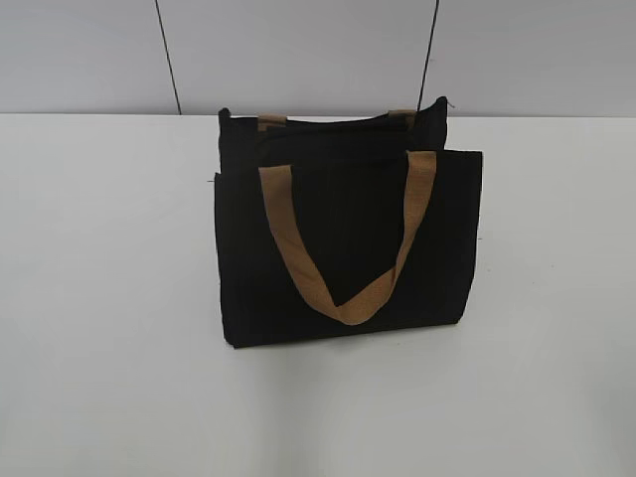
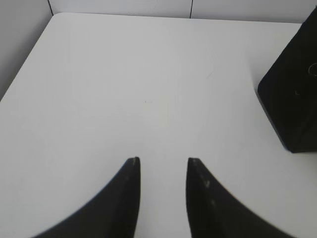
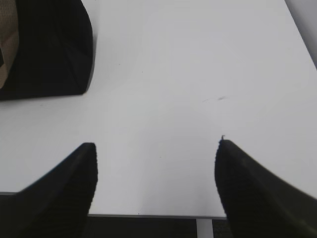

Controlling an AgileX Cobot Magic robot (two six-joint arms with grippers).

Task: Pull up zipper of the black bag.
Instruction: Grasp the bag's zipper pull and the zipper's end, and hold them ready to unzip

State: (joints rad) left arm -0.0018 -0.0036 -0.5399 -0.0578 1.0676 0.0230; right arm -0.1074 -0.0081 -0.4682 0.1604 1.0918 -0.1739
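The black bag (image 1: 343, 243) stands upright on the white table, with a tan strap handle (image 1: 348, 253) hanging down its front and a second handle at the back. Its side shows at the right edge of the left wrist view (image 2: 294, 94), where a faint round ring (image 2: 313, 69) shows at the frame edge. Its corner shows at the top left of the right wrist view (image 3: 49, 49). The zipper pull itself cannot be made out. My left gripper (image 2: 163, 159) is open and empty, left of the bag. My right gripper (image 3: 157, 144) is wide open and empty near the table's front edge.
The white table (image 1: 99, 298) spreads around the bag. A grey panelled wall (image 1: 298, 50) stands behind it. The table's front edge (image 3: 148, 216) shows under the right gripper, and its left edge (image 2: 25, 64) shows in the left wrist view.
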